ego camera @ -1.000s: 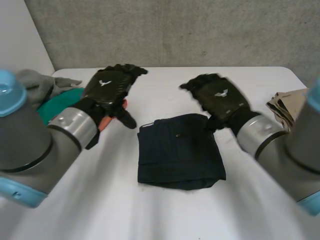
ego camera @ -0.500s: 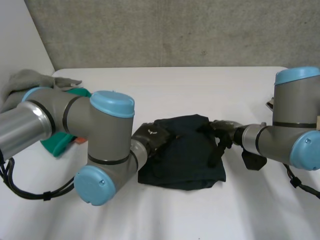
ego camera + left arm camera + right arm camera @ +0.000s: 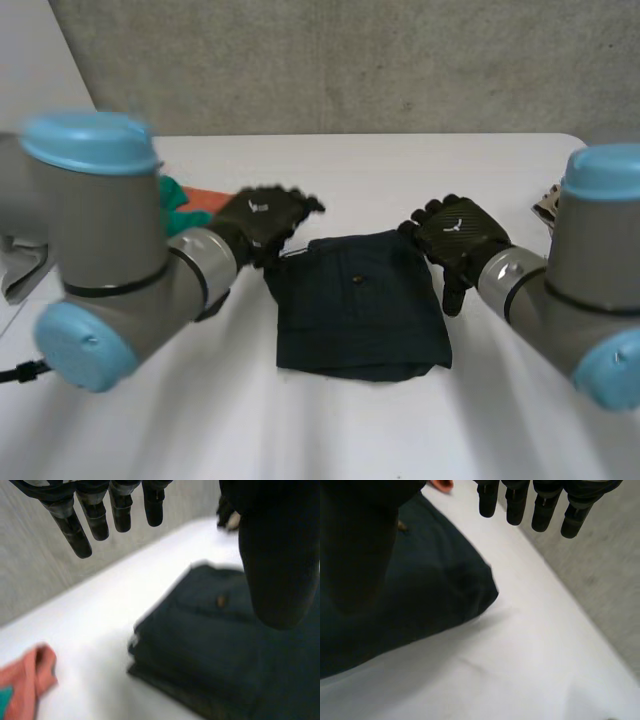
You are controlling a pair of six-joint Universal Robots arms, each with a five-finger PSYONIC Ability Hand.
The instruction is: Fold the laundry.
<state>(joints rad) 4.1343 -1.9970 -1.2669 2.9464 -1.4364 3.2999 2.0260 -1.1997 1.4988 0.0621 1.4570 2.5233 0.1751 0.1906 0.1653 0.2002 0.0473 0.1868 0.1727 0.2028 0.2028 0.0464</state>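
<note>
A dark navy garment (image 3: 360, 300) lies folded into a rough square in the middle of the white table (image 3: 350, 430). My left hand (image 3: 262, 220) hovers at its far left corner, fingers straight and apart, holding nothing. My right hand (image 3: 455, 235) is at the far right corner, open too. In the left wrist view the fingers (image 3: 95, 515) hang straight above the table beside the garment (image 3: 210, 645). In the right wrist view the fingers (image 3: 540, 505) are straight above bare table past the garment's (image 3: 435, 590) corner.
A green cloth (image 3: 178, 195) and an orange cloth (image 3: 205, 195) lie behind my left arm; the orange cloth (image 3: 27, 675) lies beside the garment in the left wrist view. A beige folded cloth (image 3: 548, 205) sits at the table's right edge. A grey wall stands behind.
Both hands have come away from the garment's sides and now sit at its far corners. Both arms have swung. The garment lies as before.
</note>
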